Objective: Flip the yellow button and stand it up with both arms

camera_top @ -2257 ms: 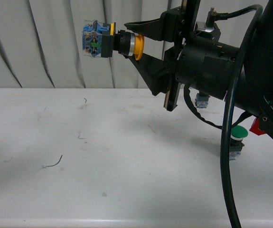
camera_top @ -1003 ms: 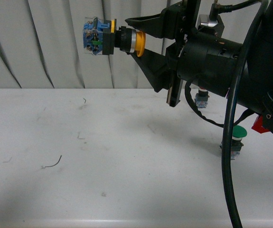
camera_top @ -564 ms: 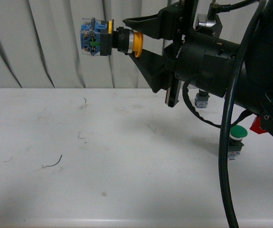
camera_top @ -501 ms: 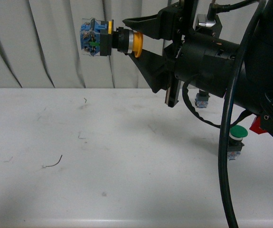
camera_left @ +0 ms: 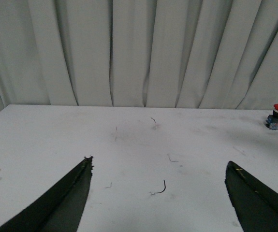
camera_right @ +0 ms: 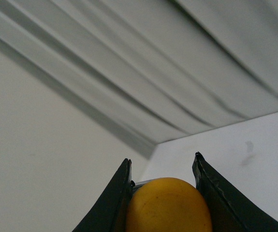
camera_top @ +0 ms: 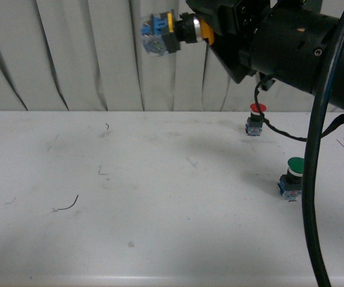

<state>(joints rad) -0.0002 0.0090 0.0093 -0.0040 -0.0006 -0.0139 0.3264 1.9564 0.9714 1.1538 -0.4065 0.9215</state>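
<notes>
Left jaws: spread wide and empty, low over the surface (camera_left: 129, 140), seen only in the left wrist view.

Right jaws: closed on the orange-yellow cap of the yellow button (camera_top: 173, 30). The button is carried high above the surface, lying sideways, with its blue base projecting beyond the jaws toward the left jaws' side.

Assessment: handover pending. The left jaws should rise and close squarely on the base or black collar before the right jaws release. Set-down belongs well apart from the red-capped switch (camera_top: 256, 118) and green-capped switch (camera_top: 294, 177), both below the right jaws.

The front view gives the button's whole length. The right wrist view gives only the cap pinched between the jaws. The left wrist view catches merely a blue corner.
</notes>
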